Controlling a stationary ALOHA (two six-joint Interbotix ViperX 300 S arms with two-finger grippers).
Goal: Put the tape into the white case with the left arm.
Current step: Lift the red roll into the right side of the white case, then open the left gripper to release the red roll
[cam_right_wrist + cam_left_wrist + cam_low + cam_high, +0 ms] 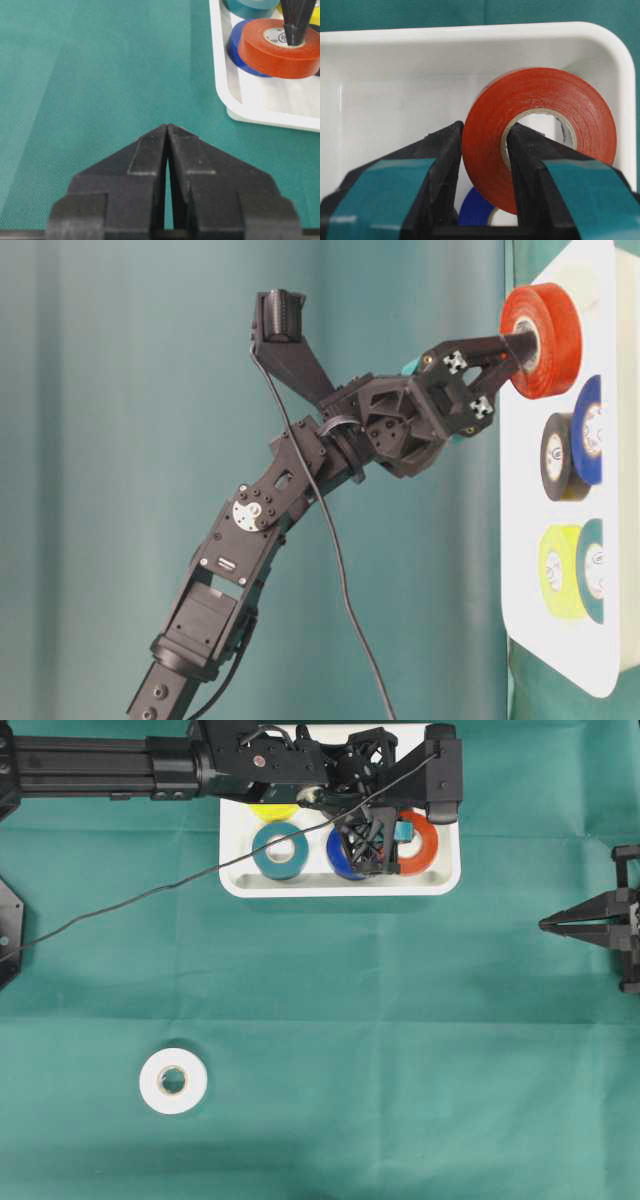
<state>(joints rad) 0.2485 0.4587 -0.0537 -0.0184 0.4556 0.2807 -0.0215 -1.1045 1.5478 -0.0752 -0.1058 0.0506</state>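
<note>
My left gripper (485,127) is shut on the wall of a red tape roll (540,100), one finger outside the roll and the other in its core. It holds the roll (425,845) over the right end of the white case (330,888). From table level, the red roll (540,340) sits at the fingertips (512,348), raised clear above the case floor. My right gripper (167,126) is shut and empty above the green cloth, at the right edge (545,924).
Inside the case lie a teal roll (279,850), a blue roll (340,855), a yellow roll (272,812) and a black roll (560,455). A white tape roll (173,1081) lies flat on the cloth at the front left. A thin black cable (150,895) crosses the cloth left of the case.
</note>
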